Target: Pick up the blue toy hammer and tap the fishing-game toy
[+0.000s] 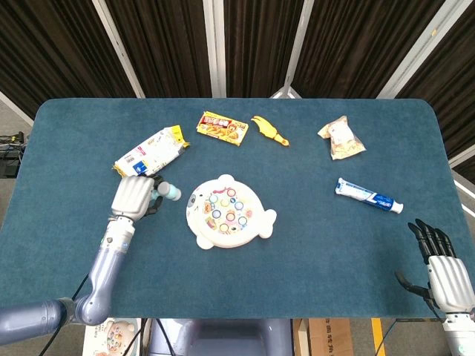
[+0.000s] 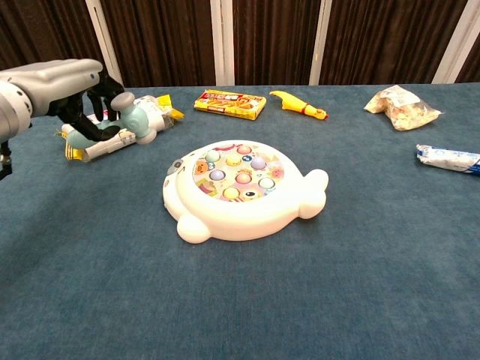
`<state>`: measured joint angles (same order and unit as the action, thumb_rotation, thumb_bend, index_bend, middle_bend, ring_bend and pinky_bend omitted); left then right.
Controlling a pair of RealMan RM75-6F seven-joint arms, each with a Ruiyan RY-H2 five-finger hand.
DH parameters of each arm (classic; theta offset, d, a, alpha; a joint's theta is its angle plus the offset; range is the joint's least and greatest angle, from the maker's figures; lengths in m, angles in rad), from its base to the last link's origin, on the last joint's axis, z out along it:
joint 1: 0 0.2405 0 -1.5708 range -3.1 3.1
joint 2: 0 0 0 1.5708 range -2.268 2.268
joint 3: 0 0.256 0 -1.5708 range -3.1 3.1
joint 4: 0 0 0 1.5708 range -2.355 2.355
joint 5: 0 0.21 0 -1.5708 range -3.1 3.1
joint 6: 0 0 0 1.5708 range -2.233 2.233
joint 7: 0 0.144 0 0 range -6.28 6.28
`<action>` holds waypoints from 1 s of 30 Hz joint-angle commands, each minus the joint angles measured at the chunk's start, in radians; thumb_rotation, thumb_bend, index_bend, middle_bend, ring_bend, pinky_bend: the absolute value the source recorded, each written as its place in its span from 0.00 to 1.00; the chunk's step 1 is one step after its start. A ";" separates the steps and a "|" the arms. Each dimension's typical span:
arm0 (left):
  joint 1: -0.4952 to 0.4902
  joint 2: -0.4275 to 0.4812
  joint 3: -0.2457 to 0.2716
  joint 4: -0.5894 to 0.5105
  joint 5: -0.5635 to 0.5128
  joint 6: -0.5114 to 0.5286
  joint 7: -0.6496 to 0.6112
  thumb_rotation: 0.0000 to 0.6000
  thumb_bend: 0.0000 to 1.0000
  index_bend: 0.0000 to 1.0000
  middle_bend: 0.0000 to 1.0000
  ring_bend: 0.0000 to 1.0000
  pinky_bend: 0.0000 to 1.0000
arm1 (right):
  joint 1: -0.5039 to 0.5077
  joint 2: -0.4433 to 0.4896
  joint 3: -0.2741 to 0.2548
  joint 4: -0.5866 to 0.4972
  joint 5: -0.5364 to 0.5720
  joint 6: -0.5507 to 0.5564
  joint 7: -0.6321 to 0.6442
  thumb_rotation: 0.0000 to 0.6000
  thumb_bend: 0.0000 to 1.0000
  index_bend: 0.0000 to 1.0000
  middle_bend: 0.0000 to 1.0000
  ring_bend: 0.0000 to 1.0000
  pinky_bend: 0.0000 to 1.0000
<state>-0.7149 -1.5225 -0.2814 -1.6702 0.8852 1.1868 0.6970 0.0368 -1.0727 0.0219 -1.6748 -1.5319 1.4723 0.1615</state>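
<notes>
My left hand (image 1: pixel 133 196) (image 2: pixel 75 90) grips the handle of the pale blue toy hammer (image 1: pixel 168 192) (image 2: pixel 127 116) and holds it in the air, left of the fishing-game toy. The hammer's head points toward the toy. The white fish-shaped fishing-game toy (image 1: pixel 228 211) (image 2: pixel 240 187) lies flat at the table's middle, with several coloured round buttons on its round face. My right hand (image 1: pixel 441 271) is held open above the near right corner of the table, fingers apart, holding nothing; only the head view shows it.
A white snack pack (image 1: pixel 151 155) (image 2: pixel 120 127) lies just behind the left hand. Further back are a yellow-red packet (image 1: pixel 222 127) (image 2: pixel 230 103), a yellow toy (image 1: pixel 270 131) (image 2: pixel 298 104) and a snack bag (image 1: pixel 341 138) (image 2: pixel 403 107). A toothpaste tube (image 1: pixel 368 195) (image 2: pixel 448 158) lies right.
</notes>
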 commanded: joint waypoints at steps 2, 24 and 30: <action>-0.076 0.006 -0.048 -0.026 -0.075 -0.031 0.088 1.00 0.66 0.63 0.59 0.41 0.51 | 0.001 -0.001 0.001 -0.002 0.006 -0.005 0.004 1.00 0.26 0.00 0.00 0.00 0.00; -0.382 -0.052 -0.051 0.056 -0.404 -0.121 0.331 1.00 0.66 0.63 0.60 0.41 0.52 | 0.010 0.000 0.014 -0.003 0.050 -0.038 0.018 1.00 0.26 0.00 0.00 0.00 0.00; -0.387 -0.043 -0.028 0.052 -0.404 -0.112 0.304 1.00 0.66 0.63 0.60 0.41 0.52 | 0.010 0.000 0.014 -0.004 0.049 -0.038 0.017 1.00 0.26 0.00 0.00 0.00 0.00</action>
<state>-1.1012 -1.5680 -0.3126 -1.6173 0.4819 1.0732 1.0037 0.0467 -1.0732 0.0355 -1.6794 -1.4832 1.4344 0.1784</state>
